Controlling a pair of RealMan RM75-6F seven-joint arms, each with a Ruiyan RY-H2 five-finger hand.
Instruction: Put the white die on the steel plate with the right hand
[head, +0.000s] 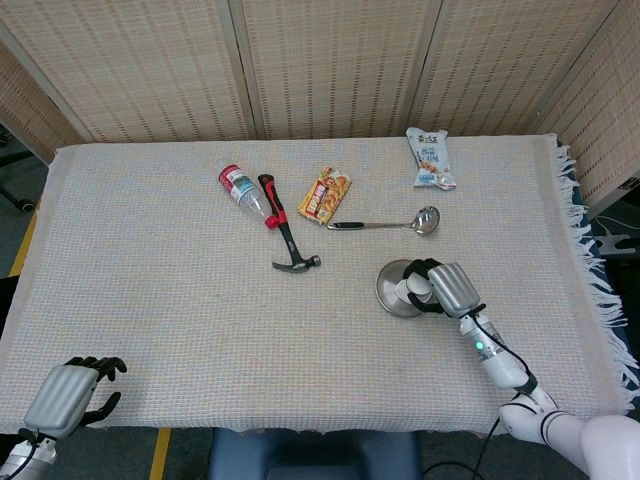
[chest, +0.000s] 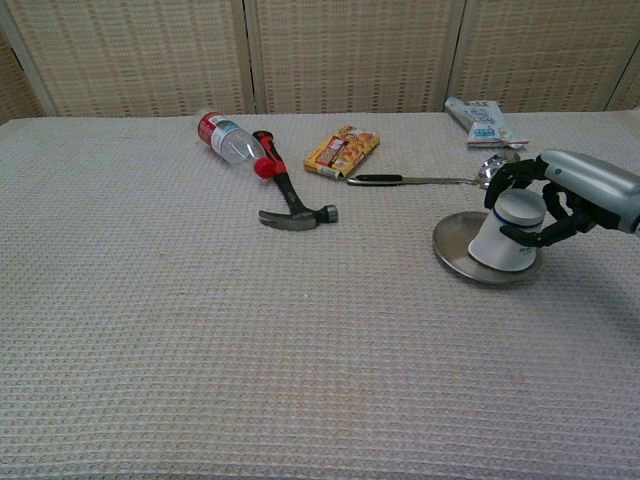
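The white die (chest: 506, 236), a white tapered piece with a flat top, stands tilted on the round steel plate (chest: 456, 250) right of the table's middle. My right hand (chest: 572, 193) comes in from the right, and its dark fingers (chest: 524, 175) wrap around the die's top and side. The head view shows the same die (head: 413, 291) on the plate (head: 390, 287), with the right hand (head: 450, 288) over its right side. My left hand (head: 68, 395) hovers above the table's near left corner, holding nothing, fingers apart.
Behind the plate lies a steel ladle (chest: 430, 180). A snack packet (chest: 342, 151), a red-handled hammer (chest: 288, 196) and a plastic bottle (chest: 228, 137) lie further left. A white pouch (chest: 480, 120) is at the back right. The fringed table edge (head: 590, 270) runs along the right.
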